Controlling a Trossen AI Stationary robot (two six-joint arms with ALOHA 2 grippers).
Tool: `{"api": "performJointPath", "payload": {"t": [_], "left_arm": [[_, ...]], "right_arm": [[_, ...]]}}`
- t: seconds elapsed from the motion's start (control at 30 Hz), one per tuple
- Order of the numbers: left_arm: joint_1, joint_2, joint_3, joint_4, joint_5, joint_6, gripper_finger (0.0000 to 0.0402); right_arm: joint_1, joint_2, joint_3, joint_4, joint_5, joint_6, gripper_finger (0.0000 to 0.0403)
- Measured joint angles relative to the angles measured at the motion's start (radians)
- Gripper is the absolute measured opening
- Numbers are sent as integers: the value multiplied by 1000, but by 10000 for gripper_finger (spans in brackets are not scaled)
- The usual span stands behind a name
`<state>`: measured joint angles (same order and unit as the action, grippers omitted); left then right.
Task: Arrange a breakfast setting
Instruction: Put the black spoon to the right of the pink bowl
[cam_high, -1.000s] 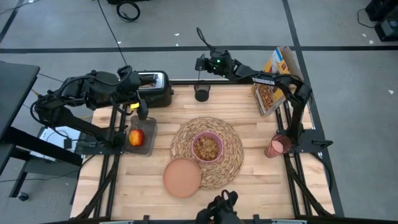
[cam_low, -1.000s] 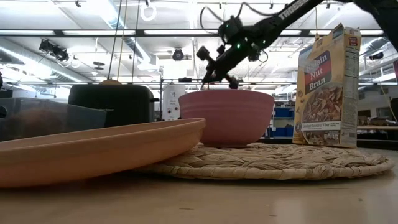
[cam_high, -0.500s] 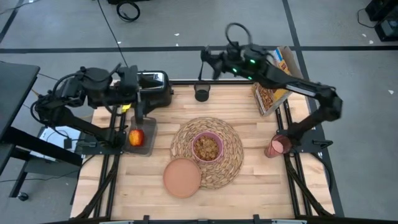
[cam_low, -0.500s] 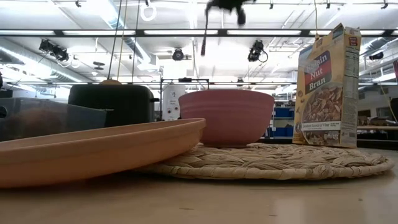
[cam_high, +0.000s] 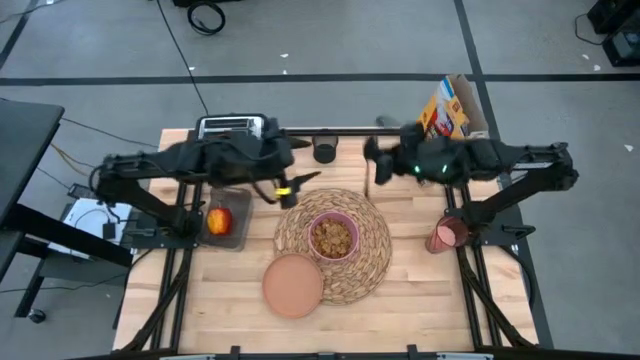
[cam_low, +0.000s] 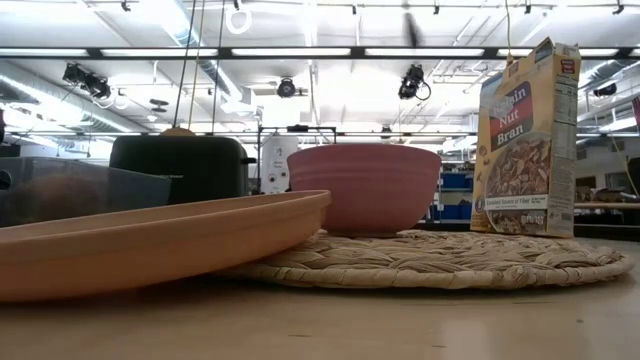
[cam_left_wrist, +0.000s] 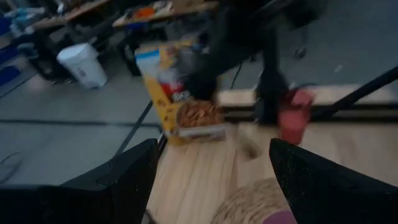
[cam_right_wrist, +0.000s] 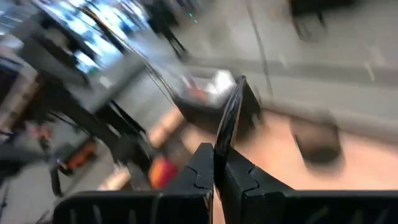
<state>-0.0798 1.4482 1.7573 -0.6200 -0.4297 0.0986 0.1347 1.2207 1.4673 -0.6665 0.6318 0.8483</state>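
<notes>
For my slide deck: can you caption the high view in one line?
Both arms reach over the table beyond the woven placemat and cereal-filled pink bowl; right gripper carries a spoon.

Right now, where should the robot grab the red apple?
Probably from straight above, with the end effector closing across the apple's round middle. It sits inside a clear bin, and the bin's walls look likely to block a sideways approach.

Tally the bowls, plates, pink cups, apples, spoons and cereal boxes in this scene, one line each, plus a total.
Pink bowl: 1
Brownish-pink round plate: 1
Translucent pink cup: 1
Red apple: 1
Thin wooden spoon, held in the right hand: 1
Yellow-and-red cereal box: 1
Total: 6
</notes>
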Motion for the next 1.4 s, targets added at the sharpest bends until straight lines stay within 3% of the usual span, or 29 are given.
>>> {"api": "performJointPath", "payload": {"t": [0.2, 0.3, 0.57, 1.03, 1.2, 1.4], "left_arm": [[33, 54, 0, 44, -3, 1, 314], [56, 51, 0, 51, -14, -7, 314], [53, -30, 2, 38, -54, -92, 314], [54, -243, 2, -221, -14, -16, 314], [54, -309, 2, -309, -8, -71, 314], [53, -352, 2, -370, 85, -114, 314]], "right_arm": [[126, 39, 0, -428, -36, 532, 9], [153, 85, -1, -550, -109, 675, 9], [150, 231, -1, -563, -270, 728, 9], [80, 513, -1, -606, -447, 1092, 11], [2, 614, -2, -649, -496, 1080, 11], [-92, 698, -1, -676, -538, 978, 11]]}}
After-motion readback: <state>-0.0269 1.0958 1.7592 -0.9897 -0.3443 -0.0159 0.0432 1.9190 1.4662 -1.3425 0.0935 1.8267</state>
